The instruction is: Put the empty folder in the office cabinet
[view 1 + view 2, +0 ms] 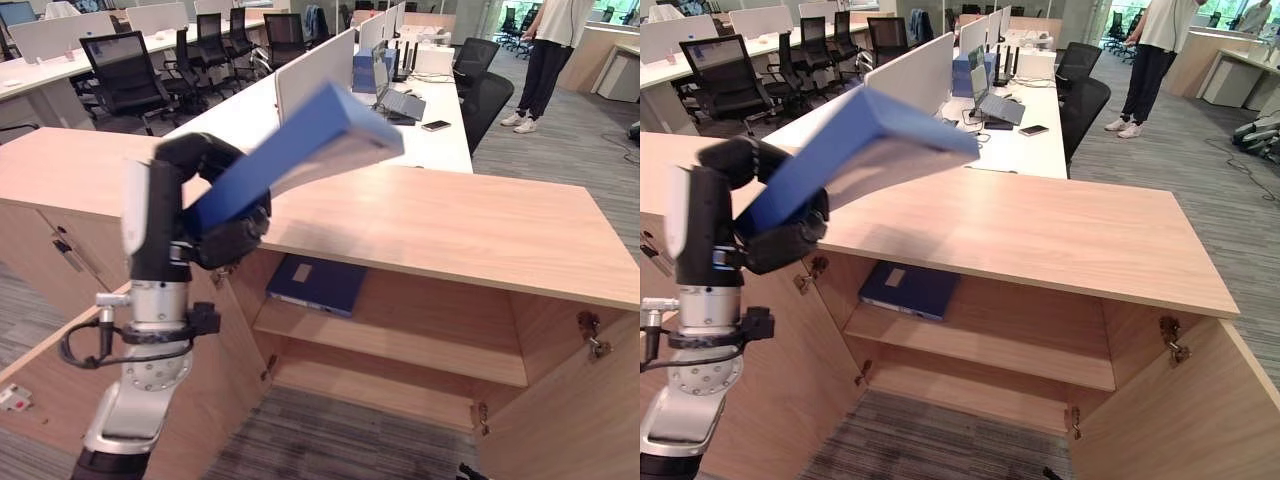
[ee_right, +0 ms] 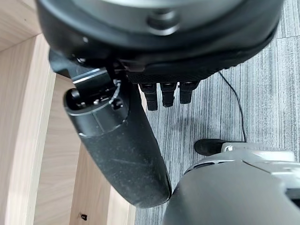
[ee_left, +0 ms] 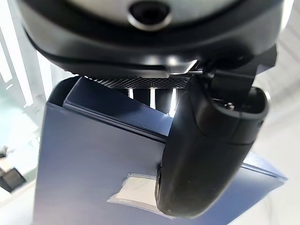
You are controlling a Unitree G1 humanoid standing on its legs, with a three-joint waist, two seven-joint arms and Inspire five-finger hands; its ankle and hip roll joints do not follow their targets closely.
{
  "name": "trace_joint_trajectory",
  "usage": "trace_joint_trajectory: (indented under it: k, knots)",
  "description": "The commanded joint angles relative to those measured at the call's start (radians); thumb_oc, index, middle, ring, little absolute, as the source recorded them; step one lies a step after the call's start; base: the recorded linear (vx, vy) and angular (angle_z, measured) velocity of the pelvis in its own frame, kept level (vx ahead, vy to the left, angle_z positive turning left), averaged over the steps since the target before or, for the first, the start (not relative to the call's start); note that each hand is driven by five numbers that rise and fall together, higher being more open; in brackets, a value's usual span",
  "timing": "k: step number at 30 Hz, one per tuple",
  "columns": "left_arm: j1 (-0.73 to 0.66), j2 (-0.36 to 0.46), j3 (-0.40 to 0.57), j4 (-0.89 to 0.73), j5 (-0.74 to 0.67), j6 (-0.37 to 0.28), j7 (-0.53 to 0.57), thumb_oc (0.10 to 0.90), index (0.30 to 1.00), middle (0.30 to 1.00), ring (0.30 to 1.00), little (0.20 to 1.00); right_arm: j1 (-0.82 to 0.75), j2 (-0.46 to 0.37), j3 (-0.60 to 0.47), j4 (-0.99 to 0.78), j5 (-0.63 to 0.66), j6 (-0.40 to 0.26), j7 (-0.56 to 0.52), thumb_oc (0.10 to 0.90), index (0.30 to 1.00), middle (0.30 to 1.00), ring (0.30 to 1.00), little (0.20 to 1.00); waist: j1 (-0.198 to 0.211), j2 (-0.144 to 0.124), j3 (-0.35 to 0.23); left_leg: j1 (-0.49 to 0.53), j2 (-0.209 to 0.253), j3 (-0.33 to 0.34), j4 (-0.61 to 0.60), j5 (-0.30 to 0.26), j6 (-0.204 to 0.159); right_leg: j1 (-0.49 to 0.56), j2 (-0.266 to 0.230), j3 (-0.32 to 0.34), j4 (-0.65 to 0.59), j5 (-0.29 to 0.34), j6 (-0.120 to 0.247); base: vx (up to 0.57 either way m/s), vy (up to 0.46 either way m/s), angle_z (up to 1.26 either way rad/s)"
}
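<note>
Gripping a blue folder point(image 1: 300, 150) from below, the left robot hand point(image 1: 215, 215) has its dark fingers and thumb curled round the folder's lower end, holding it tilted up and away above the wooden worktop point(image 1: 450, 225) of the office cabinet point(image 1: 560, 300). That folder is a flat, rigid rectangular box shape with a smooth matte blue face and a paler grey edge; the left wrist view shows a small white label point(image 3: 136, 190) stuck on its face beside the thumb point(image 3: 206, 154).

Below, the cabinet stands open, its doors point(image 1: 1170, 420) swung outward on small metal hinges point(image 1: 1173, 340). Its panels are pale, smooth wood-grain laminate. A second dark blue folder point(image 1: 318, 283) lies flat on the upper shelf point(image 1: 400, 340), near that shelf's left end, with a pale rectangular label on top.

The right robot hand point(image 2: 126, 145) hangs beside a wooden cabinet panel over grey striped carpet point(image 2: 267, 93), its fingers spread open and holding nothing, the thick dark thumb sticking out.

Behind the cabinet run white desks point(image 1: 380, 120) with black mesh chairs point(image 1: 125, 75), and a person point(image 1: 545, 60) stands on the far right.
</note>
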Motion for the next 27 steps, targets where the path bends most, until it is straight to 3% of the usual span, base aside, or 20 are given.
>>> trace_joint_trajectory:
  k: [1, 8, 10, 12, 14, 17, 18, 22, 27]
  knots:
    - [-0.189, -0.05, 0.085, -0.087, -0.273, -0.136, -0.016, 0.4, 0.3, 0.3, 0.3, 0.3, -0.086, -0.033, 0.025, -0.021, 0.041, -0.029, 0.017, 0.8, 0.9, 0.9, 0.9, 0.9, 0.013, -0.006, 0.045, 0.094, -0.047, 0.002, -0.002, -0.132, 0.015, 0.039, -0.004, -0.076, 0.011, -0.079, 0.044, -0.03, 0.025, 0.09]
    - [-0.107, -0.116, 0.059, -0.134, -0.633, -0.131, -0.186, 0.4, 0.3, 0.3, 0.3, 0.3, -0.1, -0.025, 0.029, -0.088, 0.113, -0.036, 0.054, 0.8, 0.9, 0.9, 0.9, 0.9, 0.035, 0.001, 0.05, 0.086, -0.05, -0.018, -0.002, -0.136, 0.015, 0.043, -0.009, -0.094, 0.012, -0.085, 0.046, -0.01, 0.02, 0.15]
    - [-0.087, -0.135, 0.048, -0.139, -0.701, -0.13, -0.206, 0.4, 0.3, 0.3, 0.3, 0.3, -0.106, -0.012, 0.032, -0.136, 0.182, -0.045, 0.068, 0.8, 0.9, 0.9, 0.9, 0.9, 0.039, 0.002, 0.051, 0.084, -0.051, -0.021, -0.002, -0.135, 0.015, 0.042, -0.011, -0.096, 0.012, -0.085, 0.045, -0.04, 0.032, 0.06]
    - [-0.038, -0.167, 0.032, -0.134, -0.804, -0.133, -0.226, 0.4, 0.3, 0.3, 0.3, 0.3, -0.111, 0.004, 0.065, -0.342, 0.337, -0.072, 0.127, 0.8, 0.9, 0.9, 0.9, 0.9, 0.051, 0.004, 0.061, 0.082, -0.052, -0.027, -0.002, -0.132, 0.015, 0.041, -0.013, -0.102, 0.015, -0.084, 0.044, -0.04, 0.033, 0.01]
    - [-0.02, -0.175, 0.03, -0.135, -0.821, -0.13, -0.229, 0.4, 0.3, 0.3, 0.3, 0.3, -0.101, 0.001, 0.079, -0.427, 0.38, -0.072, 0.148, 0.8, 0.9, 0.9, 0.9, 0.9, 0.052, 0.004, 0.062, 0.083, -0.052, -0.028, -0.002, -0.131, 0.015, 0.042, -0.015, -0.103, 0.015, -0.083, 0.045, 0.0, 0.0, 0.0]
    - [0.037, -0.189, 0.038, -0.132, -0.866, -0.118, -0.231, 0.4, 0.3, 0.3, 0.3, 0.3, -0.083, -0.016, 0.148, -0.829, 0.578, -0.087, 0.232, 0.8, 0.9, 0.9, 0.9, 0.9, 0.063, 0.001, 0.063, 0.079, -0.053, -0.028, -0.002, -0.127, 0.015, 0.04, -0.02, -0.108, 0.013, -0.08, 0.046, -0.01, 0.021, 0.02]
    - [0.047, -0.188, 0.037, -0.132, -0.866, -0.113, -0.229, 0.4, 0.3, 0.3, 0.3, 0.3, -0.086, -0.023, 0.165, -0.892, 0.604, -0.087, 0.245, 0.8, 0.9, 0.9, 0.9, 0.9, 0.066, 0.0, 0.063, 0.077, -0.053, -0.028, -0.002, -0.126, 0.015, 0.039, -0.021, -0.109, 0.013, -0.079, 0.046, 0.0, 0.0, 0.0]
    - [0.091, -0.185, 0.037, -0.128, -0.847, -0.089, -0.227, 0.4, 0.3, 0.3, 0.3, 0.3, -0.098, -0.03, 0.22, -1.082, 0.737, -0.077, 0.289, 0.8, 0.9, 0.9, 0.9, 0.9, 0.073, -0.001, 0.059, 0.075, -0.054, -0.031, -0.002, -0.123, 0.016, 0.039, -0.025, -0.11, 0.012, -0.077, 0.046, 0.0, 0.016, 0.01]
    - [0.152, -0.205, 0.036, -0.128, -0.874, -0.07, -0.247, 0.4, 0.3, 0.3, 0.3, 0.3, -0.112, -0.017, 0.268, -1.197, 0.85, -0.064, 0.322, 0.8, 0.9, 0.9, 0.9, 0.9, 0.08, 0.001, 0.056, 0.07, -0.056, -0.024, -0.002, -0.12, 0.018, 0.033, -0.025, -0.107, 0.008, -0.072, 0.047, 0.0, 0.008, 0.02]
